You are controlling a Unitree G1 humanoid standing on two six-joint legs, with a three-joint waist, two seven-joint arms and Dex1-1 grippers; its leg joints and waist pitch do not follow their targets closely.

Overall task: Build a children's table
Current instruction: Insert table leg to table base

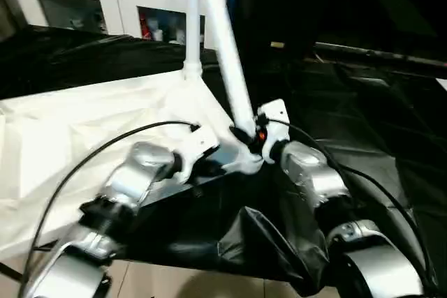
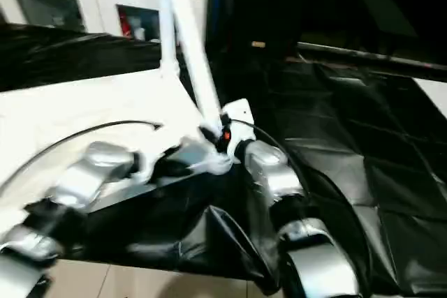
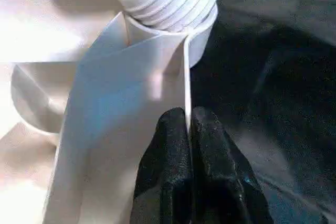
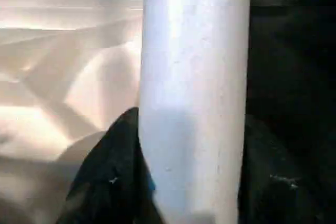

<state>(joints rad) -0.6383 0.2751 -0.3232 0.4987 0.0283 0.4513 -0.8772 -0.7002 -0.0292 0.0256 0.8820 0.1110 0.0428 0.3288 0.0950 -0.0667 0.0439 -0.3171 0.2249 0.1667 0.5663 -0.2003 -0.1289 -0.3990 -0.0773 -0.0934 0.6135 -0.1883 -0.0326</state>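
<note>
**Leg at the corner socket, both pincers clamped**

Left eye view has the children's table (image 1: 84,123) lying underside-up on the black-draped tabletop (image 1: 363,116), its near corner close to the tabletop's front edge. One leg (image 1: 193,19) stands upright in a far corner socket. A second leg (image 1: 227,54) leans from the near corner socket (image 3: 202,35), its ridged end tilted at its mouth in the left wrist view. The left pincer (image 3: 189,129) is closed together on a thin rib beside that socket. The right pincer (image 4: 191,182) clamps the leaning leg, a finger (image 4: 105,177) on each side. Black cloth lies open to the right. A white cabinet (image 1: 91,1) stands behind.
</note>
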